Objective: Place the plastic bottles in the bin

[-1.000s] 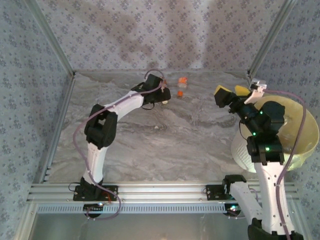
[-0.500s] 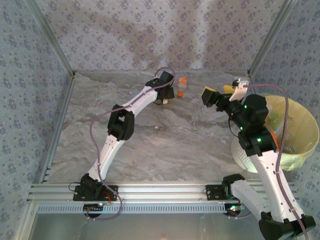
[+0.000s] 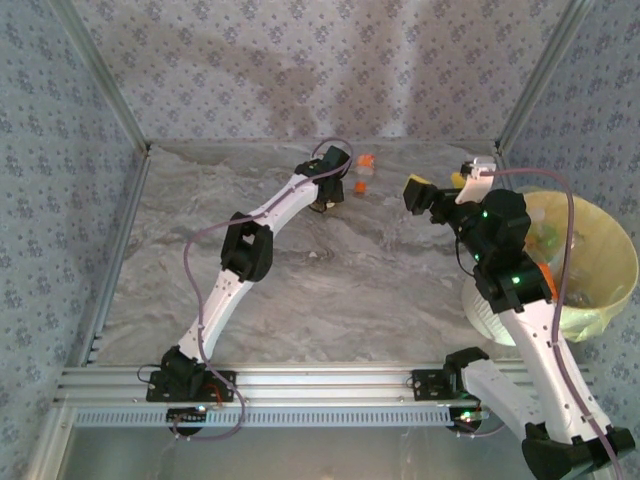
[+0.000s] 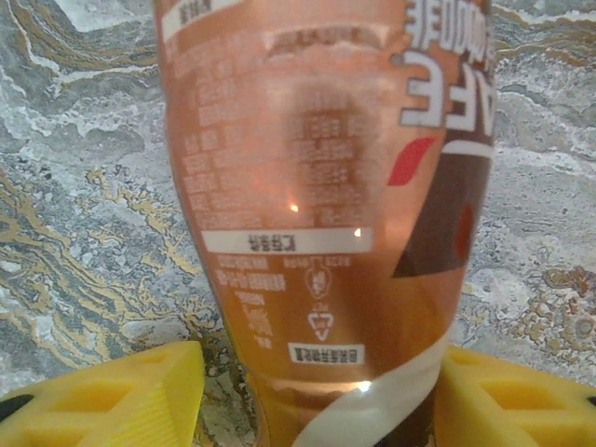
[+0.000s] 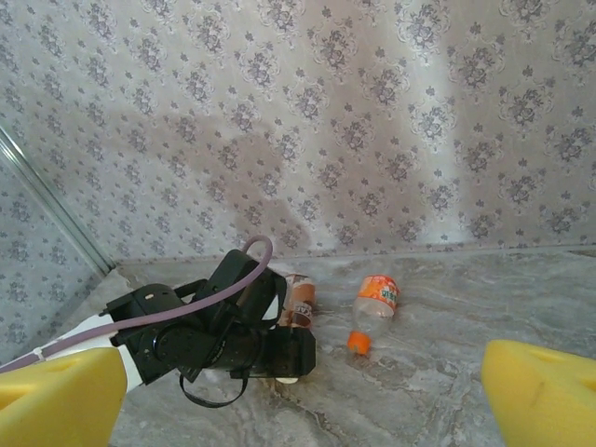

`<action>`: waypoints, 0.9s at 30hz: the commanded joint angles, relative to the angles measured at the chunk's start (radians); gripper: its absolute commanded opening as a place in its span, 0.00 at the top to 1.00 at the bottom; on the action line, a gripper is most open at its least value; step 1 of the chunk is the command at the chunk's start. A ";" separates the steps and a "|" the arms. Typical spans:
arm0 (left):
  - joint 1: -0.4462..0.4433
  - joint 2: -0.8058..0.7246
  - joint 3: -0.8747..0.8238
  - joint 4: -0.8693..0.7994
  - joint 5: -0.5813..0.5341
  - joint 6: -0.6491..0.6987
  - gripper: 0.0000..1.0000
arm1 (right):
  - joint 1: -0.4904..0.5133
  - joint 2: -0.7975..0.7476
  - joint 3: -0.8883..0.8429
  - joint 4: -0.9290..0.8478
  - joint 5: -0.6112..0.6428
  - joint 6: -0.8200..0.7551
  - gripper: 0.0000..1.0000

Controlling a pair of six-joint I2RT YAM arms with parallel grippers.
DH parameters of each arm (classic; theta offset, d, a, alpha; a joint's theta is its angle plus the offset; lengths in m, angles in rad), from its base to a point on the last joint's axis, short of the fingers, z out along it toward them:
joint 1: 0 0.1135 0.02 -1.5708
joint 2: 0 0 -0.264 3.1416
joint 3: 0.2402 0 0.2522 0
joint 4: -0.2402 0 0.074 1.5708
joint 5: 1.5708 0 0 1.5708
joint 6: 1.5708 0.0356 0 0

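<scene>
While between left jaws, brown-labelled bottle [image 4: 326,233].

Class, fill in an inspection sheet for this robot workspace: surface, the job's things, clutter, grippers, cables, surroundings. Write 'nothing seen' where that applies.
Surface: marbled tabletop.
Job's things: brown-labelled bottle at the far middle; orange-capped bottle lying beside it, apart; bin at the right edge, holding bottles too small to count.
Clutter: one dark speck mid-table, too small to identify.
Grippers: left gripper has its pads either side of the brown-labelled bottle, firm contact unclear; right gripper open and empty, between the bottles and the bin.
Cables: a purple cable loops beside the left arm; another crosses over the bin.
Surroundings: patterned wallpaper; aluminium frame.
</scene>
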 commanded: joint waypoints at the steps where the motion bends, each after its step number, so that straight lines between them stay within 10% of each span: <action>1: -0.007 0.013 -0.048 -0.018 0.042 0.032 0.42 | 0.009 0.020 0.012 0.021 0.008 -0.027 0.00; 13: 0.003 -0.243 -0.406 0.251 0.113 0.133 0.57 | 0.080 0.113 0.040 0.040 0.041 -0.053 0.00; 27: 0.048 -0.931 -1.304 0.784 0.350 0.201 0.67 | 0.226 0.233 0.041 -0.003 0.222 0.127 0.00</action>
